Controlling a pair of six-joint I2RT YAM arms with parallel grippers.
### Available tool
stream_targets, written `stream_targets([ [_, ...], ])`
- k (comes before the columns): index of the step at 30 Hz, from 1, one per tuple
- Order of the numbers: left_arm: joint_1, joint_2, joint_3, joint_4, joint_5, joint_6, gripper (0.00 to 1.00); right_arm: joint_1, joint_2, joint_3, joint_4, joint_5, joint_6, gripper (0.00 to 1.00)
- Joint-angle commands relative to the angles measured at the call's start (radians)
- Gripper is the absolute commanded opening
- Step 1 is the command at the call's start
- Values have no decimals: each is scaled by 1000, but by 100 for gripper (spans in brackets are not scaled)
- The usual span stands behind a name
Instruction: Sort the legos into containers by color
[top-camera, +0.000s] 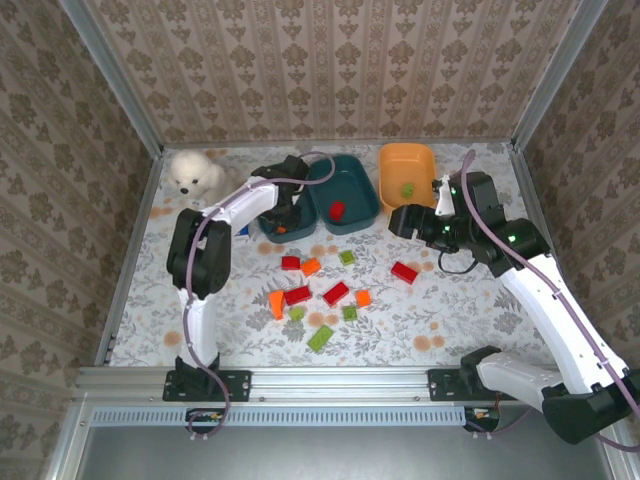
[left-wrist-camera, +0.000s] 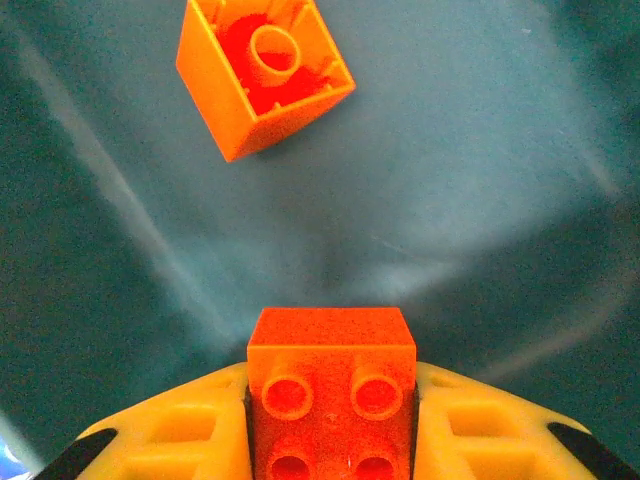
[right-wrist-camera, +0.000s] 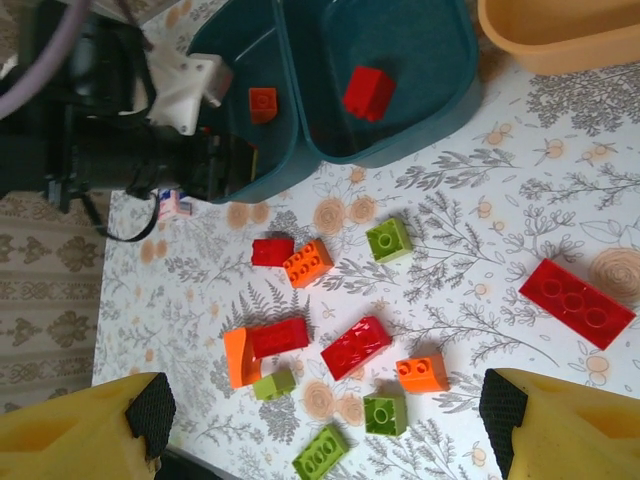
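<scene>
While the left gripper (top-camera: 285, 217) dips into the left teal tray (top-camera: 270, 236), the overhead view shows the right gripper (top-camera: 399, 221) hovering near the orange tray (top-camera: 400, 152), with loose legos (top-camera: 320, 295) scattered on the table (top-camera: 200, 320). At the left wrist, the jaws clamp a held orange brick (left-wrist-camera: 332, 365) over the tray floor, where a second orange brick (left-wrist-camera: 262, 75) lies overturned. At the right wrist, the yellow fingers (right-wrist-camera: 90, 430) stand wide apart and empty above the loose bricks, and a red brick (right-wrist-camera: 368, 92) rests in the right teal tray (right-wrist-camera: 425, 50).

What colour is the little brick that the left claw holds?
Orange. The brick shows best in the left wrist view.
</scene>
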Motion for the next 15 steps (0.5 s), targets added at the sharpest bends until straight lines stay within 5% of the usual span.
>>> stream_targets([
  [1,11,34,59,-33,-23,0,29,-3,5,0,14,-34,-11,83],
  [5,19,77,84,-51,-33,-1,30,-3,10,-3,17,-40,-6,83],
  [15,2,72,160,-87,-76,-12,58,-2,28,-3,17,-45,-19,84],
])
